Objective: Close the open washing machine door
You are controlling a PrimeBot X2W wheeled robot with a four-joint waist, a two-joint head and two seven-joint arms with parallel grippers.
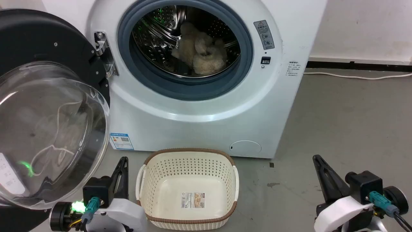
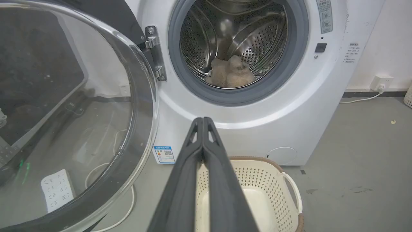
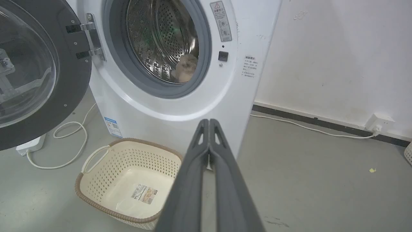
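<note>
Looking along your fingers (image 2: 183, 187), the left gripper (image 2: 202, 120) and right gripper (image 3: 209, 121) are both pressed tight together, gripping nothing. Below and to the right of the left tips sits the basket (image 2: 254, 158); the washing machine door (image 2: 80, 106) stands swung wide to their left, its hinge (image 2: 155, 53) further ahead. Bring the left fingers round behind the door's free edge and push steadily, not on the glass bulge (image 2: 48, 151), towards the drum opening (image 2: 238, 42) until it latches.

PrimeBot's left tool (image 1: 124, 160) and right tool (image 1: 317, 158): long, dark, tapered fingers (image 2: 183, 193) on black blocks (image 1: 365, 185), white wrist shells (image 1: 338, 209), teal plugs (image 1: 378, 197), black cables (image 1: 402, 222). A green light (image 1: 77, 206) glows at the left wrist.
</note>
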